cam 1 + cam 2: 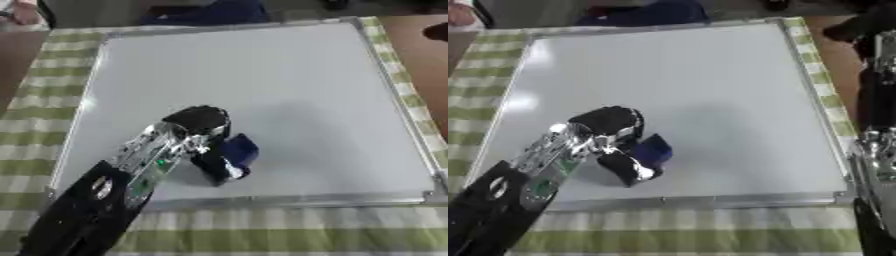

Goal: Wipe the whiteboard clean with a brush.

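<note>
The left hand [203, 131] comes in from the lower left corner and lies over the near part of the whiteboard [262, 75], with its fingers curled around a dark blue brush [240, 151]. The brush sits just at the right side of the hand and seems to touch the board surface, though the blur there makes the contact hard to confirm. The whiteboard lies flat on a table covered with a green and white checked cloth [262, 225], and its silver frame [280, 201] runs close below the hand. The board surface looks white and clean almost everywhere; I cannot make out any written marks on it, so either the writing is already gone or it is too faint to see. The right arm [875, 150] shows at the right edge of the right eye view, beside the board, but the right hand itself is at the dark upper end and I cannot tell how its fingers stand. In my judgement the wiping step is in hand, and probably late in the task. The next move calls for keeping the brush flat on the board and sweeping it sideways or away from the robot, without letting it slip from the fingers or catch on the frame.
</note>
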Robot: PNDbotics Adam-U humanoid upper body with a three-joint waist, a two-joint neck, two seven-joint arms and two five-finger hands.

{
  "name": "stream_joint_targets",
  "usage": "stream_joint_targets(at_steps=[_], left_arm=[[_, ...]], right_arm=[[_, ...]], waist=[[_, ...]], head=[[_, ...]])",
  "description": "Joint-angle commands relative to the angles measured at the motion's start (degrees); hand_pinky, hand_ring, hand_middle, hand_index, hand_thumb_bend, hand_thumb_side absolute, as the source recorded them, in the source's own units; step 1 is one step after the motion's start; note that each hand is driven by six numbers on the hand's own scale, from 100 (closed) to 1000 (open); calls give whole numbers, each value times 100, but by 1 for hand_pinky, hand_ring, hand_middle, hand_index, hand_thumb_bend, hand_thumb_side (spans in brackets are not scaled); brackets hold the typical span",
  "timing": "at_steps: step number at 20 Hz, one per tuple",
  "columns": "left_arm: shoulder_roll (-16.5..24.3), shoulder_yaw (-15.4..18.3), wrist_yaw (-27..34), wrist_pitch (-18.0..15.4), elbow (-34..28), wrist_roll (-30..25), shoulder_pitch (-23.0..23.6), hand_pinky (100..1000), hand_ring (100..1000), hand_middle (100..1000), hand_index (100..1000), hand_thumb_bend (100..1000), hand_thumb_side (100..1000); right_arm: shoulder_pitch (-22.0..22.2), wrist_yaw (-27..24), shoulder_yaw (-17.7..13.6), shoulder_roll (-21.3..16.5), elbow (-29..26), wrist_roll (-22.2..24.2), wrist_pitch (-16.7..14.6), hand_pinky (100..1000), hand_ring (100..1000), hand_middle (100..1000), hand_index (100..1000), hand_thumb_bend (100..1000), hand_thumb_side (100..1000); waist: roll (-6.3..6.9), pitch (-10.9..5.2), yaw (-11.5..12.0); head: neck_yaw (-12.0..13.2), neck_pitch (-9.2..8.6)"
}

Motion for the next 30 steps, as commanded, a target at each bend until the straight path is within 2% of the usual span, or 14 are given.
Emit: stream_joint_targets(at_steps=[1, 4, 10, 15, 20, 30], left_arm=[[1, -67, 51, -44, 17, -5, -36, 505, 632, 509, 100, 422, 489], [2, -78, 108, -53, 12, -10, -35, 495, 620, 497, 100, 379, 465], [33, -84, 161, -63, -17, -59, -40, 487, 609, 477, 100, 312, 473], [68, -69, 180, -52, -56, -94, -45, 485, 607, 474, 100, 303, 477], [174, -21, 233, -46, -182, -123, -59, 471, 586, 444, 100, 235, 458], [452, 90, 416, 17, -404, -255, -26, 451, 564, 399, 100, 207, 453]], right_arm=[[-65, -14, 6, -35, -114, 17, -3, 696, 615, 491, 500, 100, 921], [-62, -17, 5, -34, -114, 15, -5, 697, 616, 491, 500, 100, 922], [-58, -28, 11, -32, -114, 23, -2, 698, 616, 491, 500, 100, 923], [-53, -32, 9, -36, -114, 22, -3, 698, 616, 491, 500, 100, 923], [-43, -40, 14, -39, -114, 32, -5, 698, 617, 492, 499, 100, 923], [-57, -48, -22, -97, -114, -39, -65, 698, 618, 493, 500, 100, 920]], waist=[[-41, -64, -9], [-45, -66, -9], [-44, -77, -1], [-43, -88, 5], [-37, -113, 10], [-38, -92, 22]], head=[[5, -46], [3, -46], [-2, -48], [-3, -50], [-1, -60], [11, -1]])
